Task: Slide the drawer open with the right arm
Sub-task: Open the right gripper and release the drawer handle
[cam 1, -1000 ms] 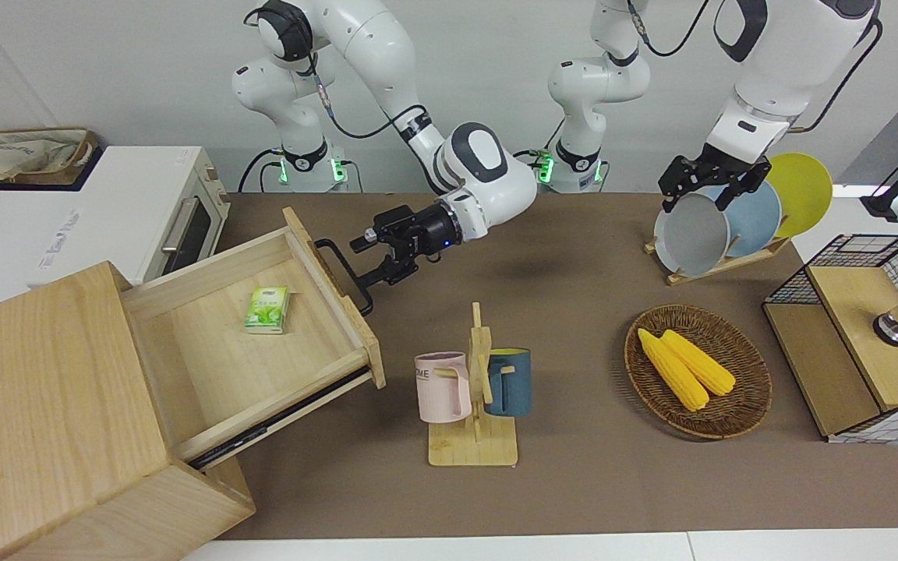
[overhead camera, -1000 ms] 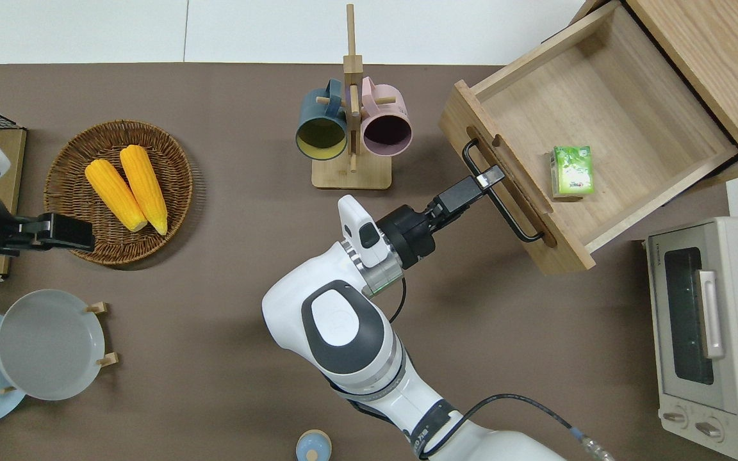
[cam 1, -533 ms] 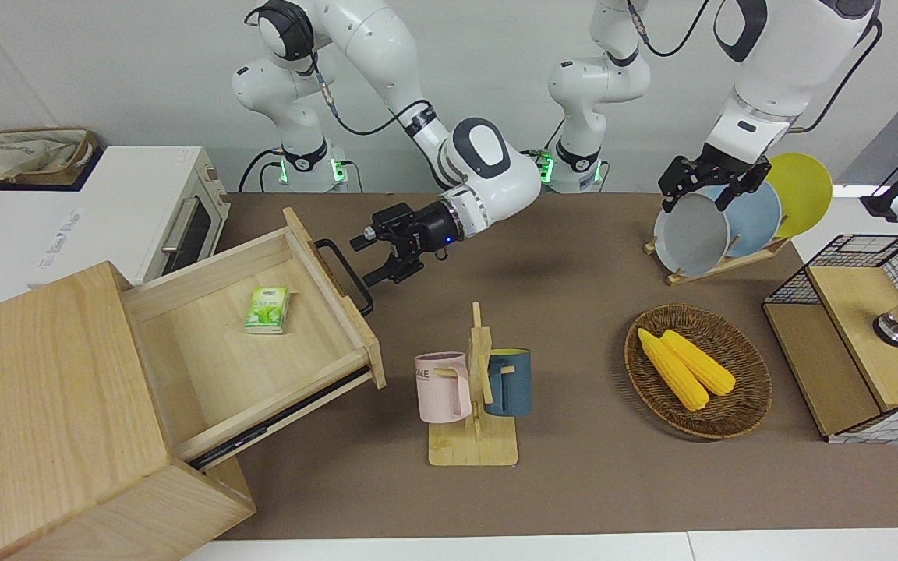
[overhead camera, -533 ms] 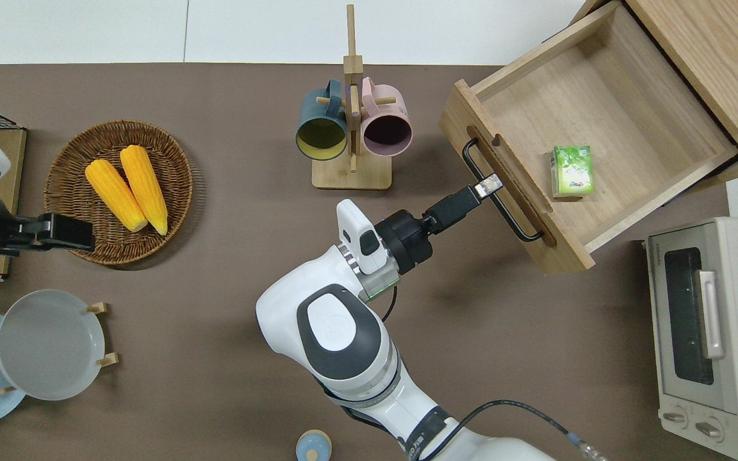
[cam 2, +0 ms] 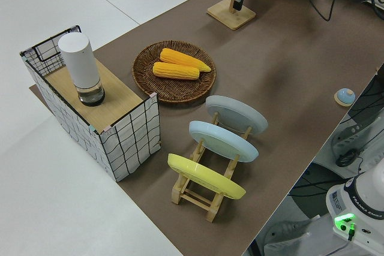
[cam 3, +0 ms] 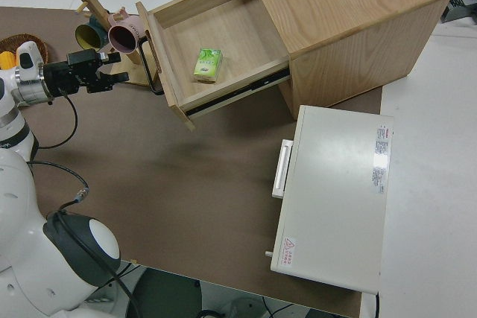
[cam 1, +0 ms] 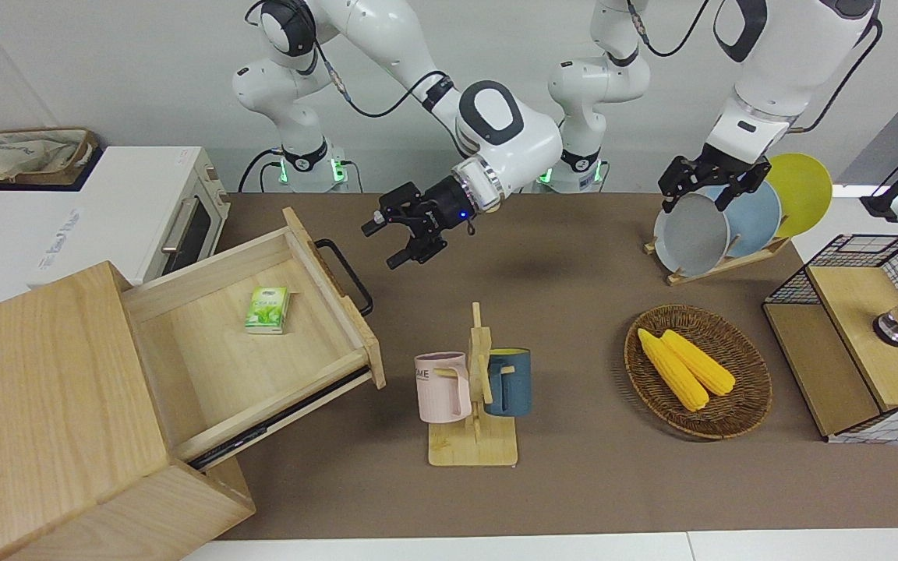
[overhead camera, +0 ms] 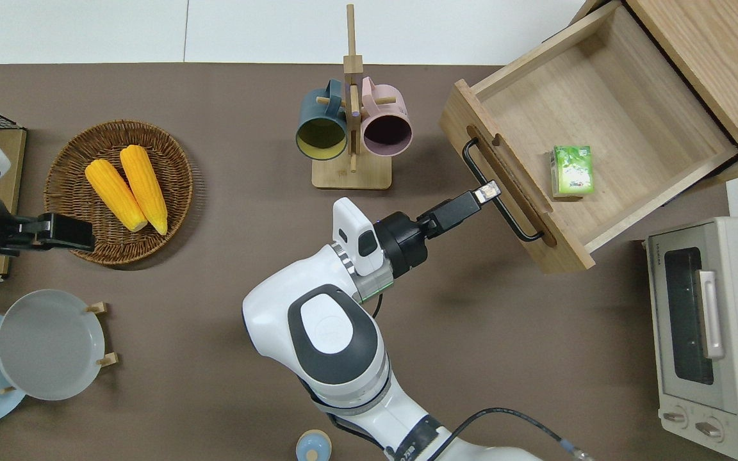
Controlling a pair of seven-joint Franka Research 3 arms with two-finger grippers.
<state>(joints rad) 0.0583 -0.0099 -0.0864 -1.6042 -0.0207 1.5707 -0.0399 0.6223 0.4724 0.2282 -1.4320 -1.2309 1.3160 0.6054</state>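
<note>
The pale-wood drawer [cam 1: 223,366] stands pulled far out of its box cabinet [cam 1: 44,405], toward the right arm's end of the table. Its black loop handle [cam 1: 352,271] is free. A small green box [cam 1: 266,309] lies inside the drawer. My right gripper [cam 1: 380,247] is open and empty, up in the air and apart from the handle. In the overhead view the right gripper [overhead camera: 487,191] is over the table right at the handle [overhead camera: 510,218]. The drawer [overhead camera: 625,109] shows fully open there too. My left gripper [cam 1: 694,187] is parked, open.
A mug rack [cam 1: 474,389] with a pink and a blue mug stands near the drawer's front. A white toaster oven [cam 1: 145,210] sits beside the cabinet, nearer the robots. A wicker basket [cam 1: 737,421] of corn, a plate rack [cam 1: 722,218] and a wire-grid shelf [cam 1: 862,335] are toward the left arm's end.
My right gripper has drawn back from the drawer handle, open and empty. The drawer has stayed where it was. The left arm has not moved.
</note>
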